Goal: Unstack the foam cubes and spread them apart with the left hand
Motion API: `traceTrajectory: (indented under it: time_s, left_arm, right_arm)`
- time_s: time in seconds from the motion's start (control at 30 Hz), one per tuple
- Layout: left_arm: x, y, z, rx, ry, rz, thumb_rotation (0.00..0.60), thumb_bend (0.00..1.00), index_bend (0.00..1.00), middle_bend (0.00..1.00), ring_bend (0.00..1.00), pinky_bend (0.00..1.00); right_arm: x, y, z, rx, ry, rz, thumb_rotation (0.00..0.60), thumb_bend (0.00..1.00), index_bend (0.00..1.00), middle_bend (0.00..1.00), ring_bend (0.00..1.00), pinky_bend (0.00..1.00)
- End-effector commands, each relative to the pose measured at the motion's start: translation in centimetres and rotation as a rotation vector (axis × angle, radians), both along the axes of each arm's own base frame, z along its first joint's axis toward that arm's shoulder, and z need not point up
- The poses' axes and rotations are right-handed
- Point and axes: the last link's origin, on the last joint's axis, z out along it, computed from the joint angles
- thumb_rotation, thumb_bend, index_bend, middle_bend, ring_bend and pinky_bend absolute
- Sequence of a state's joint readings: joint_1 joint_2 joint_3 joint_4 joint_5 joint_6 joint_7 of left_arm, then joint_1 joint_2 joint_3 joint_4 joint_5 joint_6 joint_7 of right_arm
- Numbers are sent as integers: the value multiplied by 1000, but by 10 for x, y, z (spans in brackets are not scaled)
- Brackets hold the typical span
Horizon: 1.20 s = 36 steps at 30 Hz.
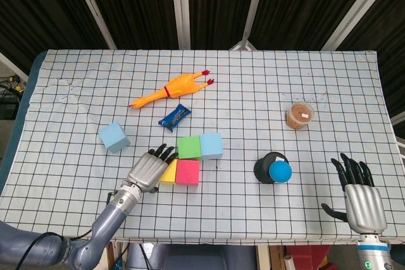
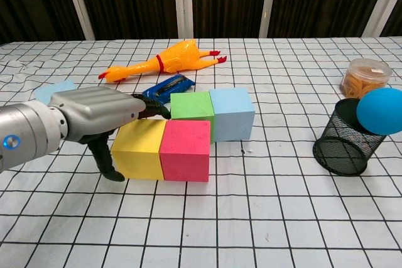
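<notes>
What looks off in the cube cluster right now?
The back row is offset from the front: the green cube and light blue cube sit shifted right of the yellow cube and pink cube, breaking the square. The left hand has its fingertips at the green cube's left side.

Silver-backed robot hand, black fingers, grey forearm
</notes>
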<state>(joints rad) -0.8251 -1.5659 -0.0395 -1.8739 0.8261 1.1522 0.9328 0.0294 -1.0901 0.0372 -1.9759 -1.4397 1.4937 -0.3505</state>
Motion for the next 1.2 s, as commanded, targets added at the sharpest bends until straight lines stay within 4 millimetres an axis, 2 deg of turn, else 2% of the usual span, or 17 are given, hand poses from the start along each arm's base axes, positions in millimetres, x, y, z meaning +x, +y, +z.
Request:
traceTrajectory:
  time_s: [0.03,0.27,0.43,0.5,0.7,0.83,0.97,1.2]
  left_arm:
    - [5,-1,0,13,-8,-20,600,75,174,256,245,461]
    - [2,1,9,86,12,-42,600,144,293,433,412,570]
    - [-3,7,18,120,30,-30,600,260,338,472,440,578]
    - [-5,11,22,145,28,-33,600,269,345,483,444,579]
    - [-4,24,47,250,-61,-70,600,270,353,469,444,579]
    - [-13,34,59,332,-112,-145,600,265,344,455,441,579]
    - [-20,43,59,373,-108,-206,600,261,342,448,437,578]
    - [-11,74,53,473,-115,-257,600,248,327,412,428,574]
  right_arm:
    - [-1,0,1,-2,-3,-3,600,39,113,0,64,0]
    - [-1,0,1,5,-7,-4,600,39,113,0,64,0]
    - [0,0,0,9,-7,-5,600,40,113,0,64,0]
    - [0,0,0,9,-6,-6,600,40,113,0,64,0]
    - [0,-1,-2,11,-1,-10,600,40,113,0,64,0]
    - [0,-1,-3,16,2,-13,600,39,113,0,64,0]
    - [0,-1,-3,13,5,-14,600,39,113,0,64,0]
    - [-1,-2,-4,9,12,-23,600,40,113,0,64,0]
